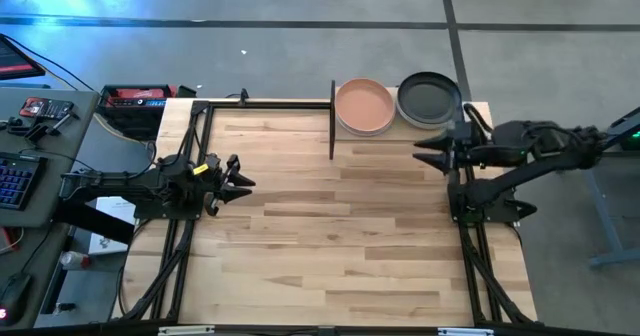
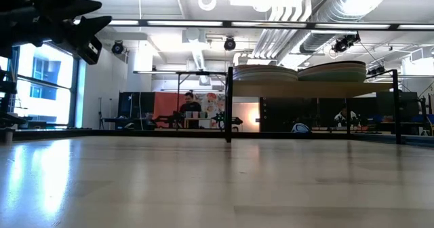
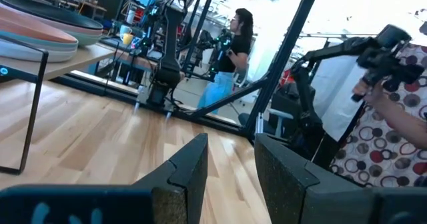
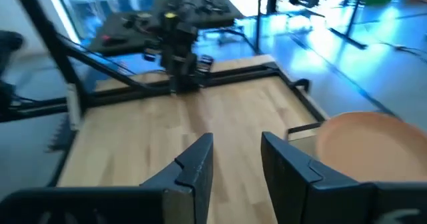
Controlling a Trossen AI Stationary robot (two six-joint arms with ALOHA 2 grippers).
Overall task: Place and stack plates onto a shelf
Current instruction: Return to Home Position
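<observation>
Just beside the right gripper (image 1: 428, 148), fingers parted and empty: the shelf (image 2: 312, 89), long axis laid along the far edge of the table (image 1: 330, 256). Plates are borne flat, faces up: the dark-topped stack (image 1: 428, 98) nearest, the terracotta-topped stack (image 1: 363, 106) beyond. Step judged: return to rest, which calls for a retreat clear of the shelf. The left gripper (image 1: 243, 176) is well apart, parted, empty.

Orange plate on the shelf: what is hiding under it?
A stack of other plates: only their rims peek out beneath the orange plate on the shelf. Their middles are covered, so I cannot count them.
</observation>
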